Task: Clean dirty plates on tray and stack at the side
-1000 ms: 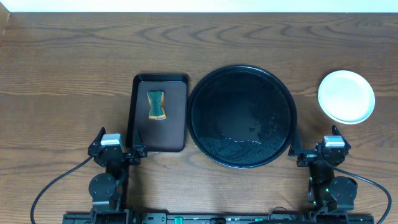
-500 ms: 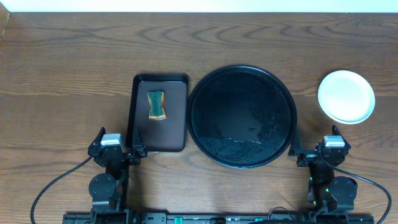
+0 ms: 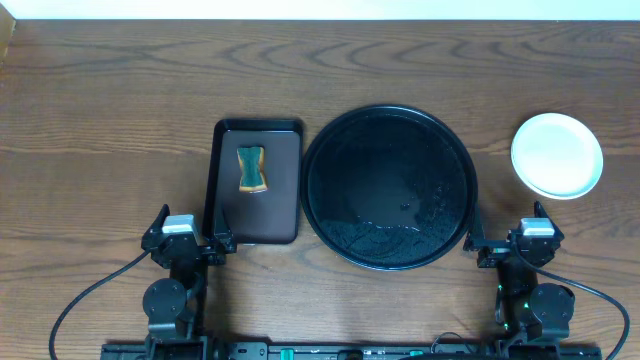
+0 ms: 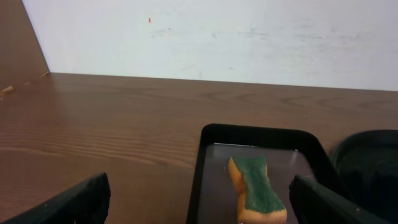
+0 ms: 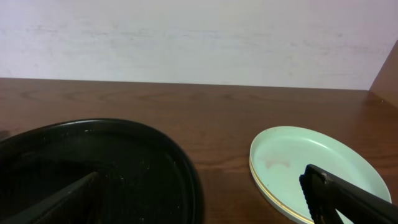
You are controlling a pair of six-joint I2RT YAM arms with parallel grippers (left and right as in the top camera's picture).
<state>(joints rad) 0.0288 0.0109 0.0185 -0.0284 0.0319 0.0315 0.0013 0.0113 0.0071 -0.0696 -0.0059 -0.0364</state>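
Note:
The round glossy black tray (image 3: 388, 187) lies at the table's middle with no plate on it; it also shows in the right wrist view (image 5: 93, 168). The plates (image 3: 557, 154) sit stacked on the table to the tray's right, a pale mint one on top with a yellow rim edge under it in the right wrist view (image 5: 305, 165). My left gripper (image 3: 187, 243) is open and empty at the front left, and its wrist view (image 4: 199, 202) faces the sponge tray. My right gripper (image 3: 512, 243) is open and empty at the front right, its wrist view (image 5: 205, 199) between tray and plates.
A rectangular dark brown tray (image 3: 257, 182) left of the black tray holds a green-and-yellow sponge (image 3: 251, 168), also in the left wrist view (image 4: 256, 196). A pale wall runs along the table's far edge.

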